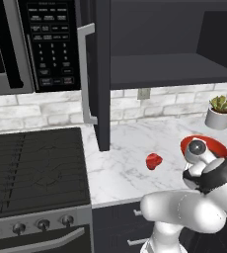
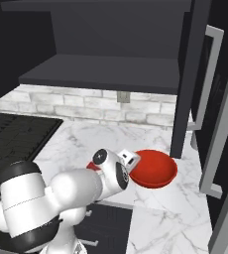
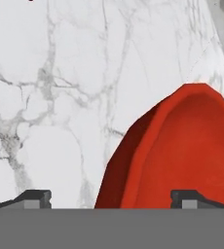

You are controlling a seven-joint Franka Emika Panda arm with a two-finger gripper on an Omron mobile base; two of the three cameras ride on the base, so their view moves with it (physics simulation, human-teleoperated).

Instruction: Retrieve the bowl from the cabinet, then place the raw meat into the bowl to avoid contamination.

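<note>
The red bowl [image 1: 208,142] rests upright on the marble counter [image 1: 130,148], right of the cabinet's [image 1: 165,54] open door, and my arm covers part of it. It also lies wide and shallow midway between the counter's front and back as the bowl [image 2: 154,169]. The raw meat [image 1: 154,160], a small red lump, sits on the counter left of the bowl and apart from it. My gripper [image 3: 113,200] hangs just over the bowl's [image 3: 182,155] left rim. Its fingertips [image 3: 36,198] stand wide apart and open, with the rim between them and nothing gripped.
A black microwave [image 1: 36,44] hangs above the stove [image 1: 36,168] at the left. The open cabinet door [image 1: 100,74] juts out over the counter. A small potted plant [image 1: 219,112] stands at the back right. Tall cabinet doors with silver handles [image 2: 220,129] stand at the right.
</note>
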